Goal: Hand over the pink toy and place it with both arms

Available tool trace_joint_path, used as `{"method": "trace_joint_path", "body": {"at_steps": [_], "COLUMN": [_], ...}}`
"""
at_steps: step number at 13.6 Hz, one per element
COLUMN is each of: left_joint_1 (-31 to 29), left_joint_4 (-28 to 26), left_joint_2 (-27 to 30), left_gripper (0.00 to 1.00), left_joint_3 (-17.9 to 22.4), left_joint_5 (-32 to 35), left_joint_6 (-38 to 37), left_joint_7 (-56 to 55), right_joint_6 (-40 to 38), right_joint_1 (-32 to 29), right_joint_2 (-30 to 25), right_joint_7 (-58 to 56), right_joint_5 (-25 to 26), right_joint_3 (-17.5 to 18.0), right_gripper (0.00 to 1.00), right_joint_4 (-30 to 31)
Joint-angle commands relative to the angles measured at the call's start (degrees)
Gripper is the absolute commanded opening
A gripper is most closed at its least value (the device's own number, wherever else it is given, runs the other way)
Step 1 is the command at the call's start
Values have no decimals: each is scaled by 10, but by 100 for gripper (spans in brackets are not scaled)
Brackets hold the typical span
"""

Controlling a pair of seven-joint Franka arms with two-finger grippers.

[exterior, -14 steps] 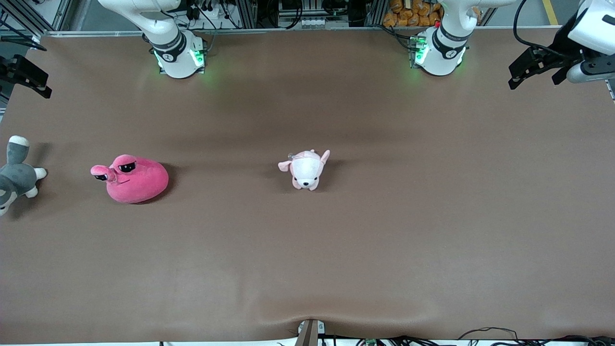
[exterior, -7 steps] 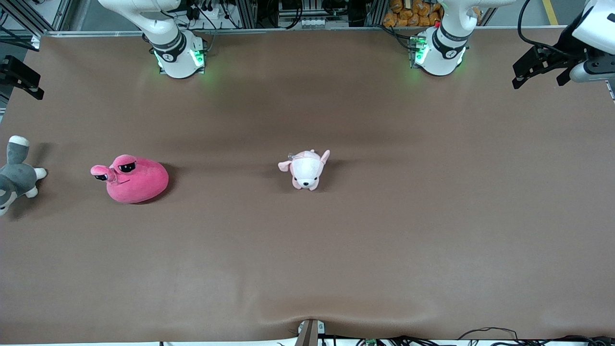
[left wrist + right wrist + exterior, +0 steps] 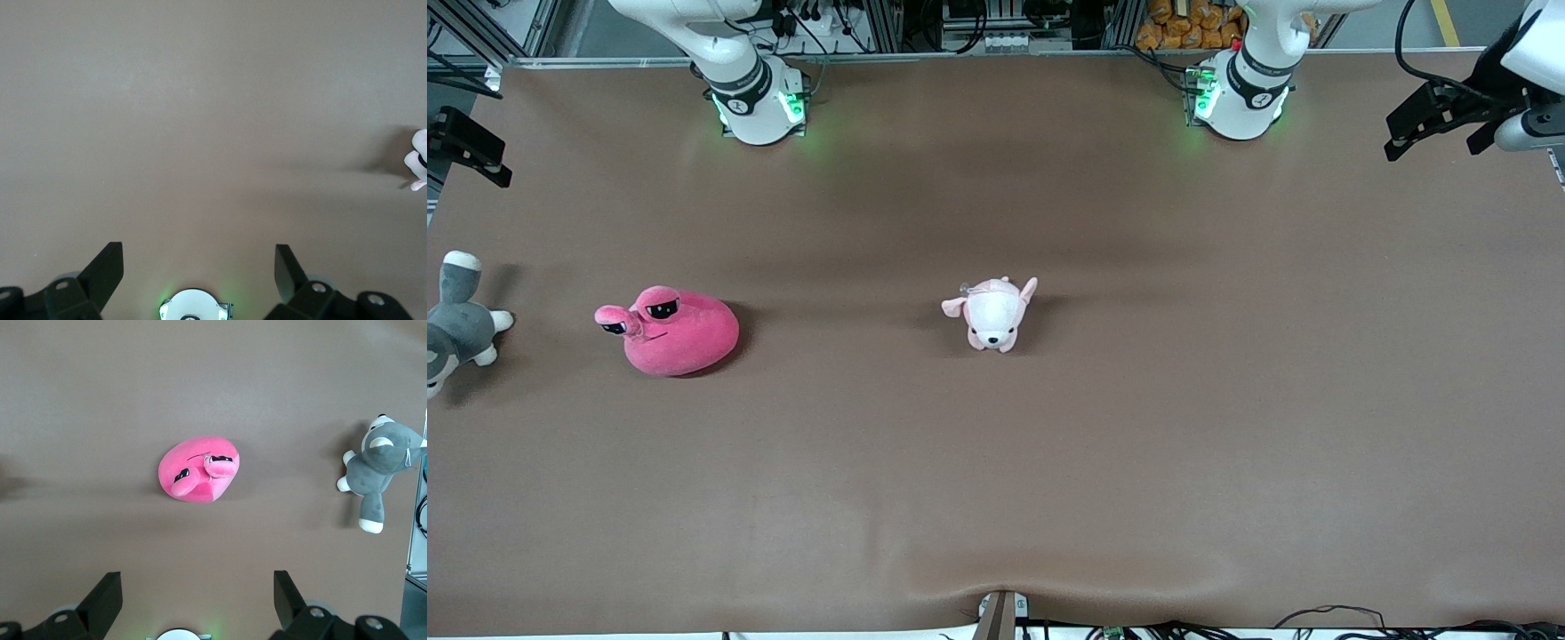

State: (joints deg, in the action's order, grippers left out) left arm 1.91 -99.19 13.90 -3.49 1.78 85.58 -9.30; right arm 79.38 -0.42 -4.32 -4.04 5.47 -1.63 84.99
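The pink toy point(image 3: 669, 332), a hot-pink blob plush with two stalk eyes, lies on the brown table toward the right arm's end. It also shows in the right wrist view point(image 3: 199, 469). My right gripper point(image 3: 470, 148) hangs high over the table's edge at that end, open and empty point(image 3: 197, 593). My left gripper point(image 3: 1437, 133) hangs high over the left arm's end of the table, open and empty point(image 3: 197, 270). Neither gripper touches a toy.
A small pale pink-and-white puppy plush point(image 3: 993, 313) sits mid-table; its edge shows in the left wrist view point(image 3: 417, 160). A grey-and-white plush animal point(image 3: 455, 322) lies at the table's edge by the right arm's end, beside the pink toy point(image 3: 379, 465). Arm bases point(image 3: 758, 100) point(image 3: 1240, 89) stand along the table's edge farthest from the front camera.
My left gripper has drifted a little outward toward its end of the table. My right gripper has barely shifted. The toys have not moved.
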Motion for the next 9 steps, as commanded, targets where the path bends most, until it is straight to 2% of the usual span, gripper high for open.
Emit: {"method": "trace_joint_path", "body": {"at_steps": [1,9], "left_joint_1": [-4,-4], "left_joint_4": [18,24], "left_joint_2": [-10,-16], "left_gripper": [100,100], "left_joint_3": [-4,-4], "left_joint_5": [8,9], "left_joint_6": [-14,-24], "left_joint_7": [9,8], "right_joint_6": [-3,-3], "right_joint_1": [-5,-5], "right_joint_2": [7,9], "right_joint_7": [-9,-6], "right_joint_5": [-8,-7], "right_joint_3": [2,2], "right_gripper": [100,100], "right_joint_4": [-15,-16]}}
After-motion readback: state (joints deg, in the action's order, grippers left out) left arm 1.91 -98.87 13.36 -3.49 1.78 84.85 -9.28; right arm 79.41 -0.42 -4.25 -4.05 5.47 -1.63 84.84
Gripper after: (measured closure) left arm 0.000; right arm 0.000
